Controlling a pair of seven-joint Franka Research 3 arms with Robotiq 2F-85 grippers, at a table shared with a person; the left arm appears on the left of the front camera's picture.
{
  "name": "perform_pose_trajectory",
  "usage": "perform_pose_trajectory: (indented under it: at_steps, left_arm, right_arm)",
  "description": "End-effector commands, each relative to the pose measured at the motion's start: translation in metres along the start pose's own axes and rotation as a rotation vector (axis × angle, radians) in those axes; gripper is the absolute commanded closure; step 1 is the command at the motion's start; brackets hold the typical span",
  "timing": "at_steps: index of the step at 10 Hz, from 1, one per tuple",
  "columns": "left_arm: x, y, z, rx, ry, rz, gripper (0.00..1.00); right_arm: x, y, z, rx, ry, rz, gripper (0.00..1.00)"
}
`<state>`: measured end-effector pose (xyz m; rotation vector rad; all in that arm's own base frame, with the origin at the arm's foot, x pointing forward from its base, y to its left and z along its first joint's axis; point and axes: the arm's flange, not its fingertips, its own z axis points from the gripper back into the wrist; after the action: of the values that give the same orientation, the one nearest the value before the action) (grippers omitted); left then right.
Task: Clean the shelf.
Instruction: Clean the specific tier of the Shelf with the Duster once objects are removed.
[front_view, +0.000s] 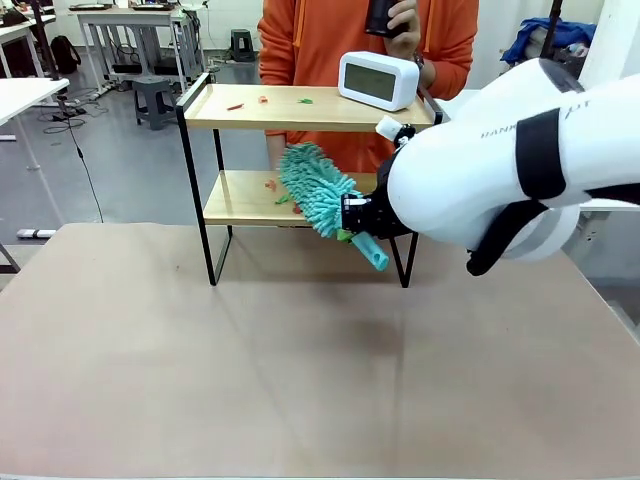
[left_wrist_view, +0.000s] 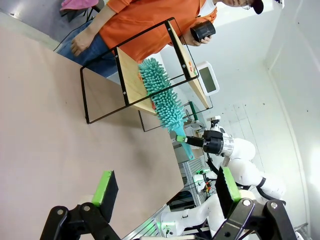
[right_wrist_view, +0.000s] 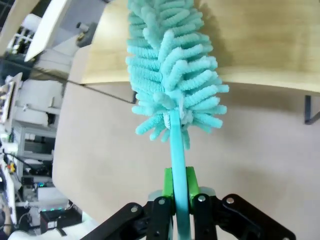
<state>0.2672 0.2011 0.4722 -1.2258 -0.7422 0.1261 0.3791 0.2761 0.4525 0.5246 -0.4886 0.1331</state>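
Looking across the surface (front_view: 250, 350) from the front, you see the shelf (front_view: 300, 110) standing at its far side, just before a person in an orange top (front_view: 320, 40). A white clock (front_view: 378, 80) sits at the right end of the top board, and small red and green scraps (front_view: 262, 100) lie on both boards. Your right hand (front_view: 352, 215) is just in front of the shelf's right half, level with the lower board. It is clamped on the handle of a teal fluffy duster (front_view: 312, 185), whose head reaches over the lower board's front edge beside the scraps there.

The right wrist view gives you what the front cannot: both green pads pressed flat against the thin handle, with the head stretching out over the pale wood.

The left wrist view shows your left hand (left_wrist_view: 166, 186) well apart from the shelf, its fingers spread wide with nothing between them. From there you see the shelf from its end, with the duster head at the lower board.
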Motion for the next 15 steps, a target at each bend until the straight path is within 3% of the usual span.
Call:
perform_pose_trajectory:
  at_steps: [1,5,7,12,13,15]
  left_arm:
    - [-0.001,-0.001,-0.002,-0.019,-0.015,-0.024,0.00]
    - [-0.001,-0.001,-0.002,-0.019,-0.015,-0.024,0.00]
    - [-0.001,-0.001,-0.002,-0.019,-0.015,-0.024,0.00]
    - [-0.001,-0.001,-0.002,-0.019,-0.015,-0.024,0.00]
    - [-0.001,-0.001,-0.002,-0.019,-0.015,-0.024,0.00]
    - [-0.001,-0.001,-0.002,-0.019,-0.015,-0.024,0.00]
  right_arm:
    - [0.004,-0.018,-0.004,0.086,0.074,0.093,0.88]
    - [0.002,-0.040,0.032,0.300,0.385,0.361,0.88]
    - [-0.003,-0.065,0.067,0.412,0.445,0.433,0.88]
    - [-0.019,-0.094,0.099,0.577,0.430,0.460,0.88]
    - [-0.019,-0.103,0.117,0.627,0.429,0.456,0.88]
    - [-0.026,-0.148,0.199,0.635,0.343,0.287,0.88]
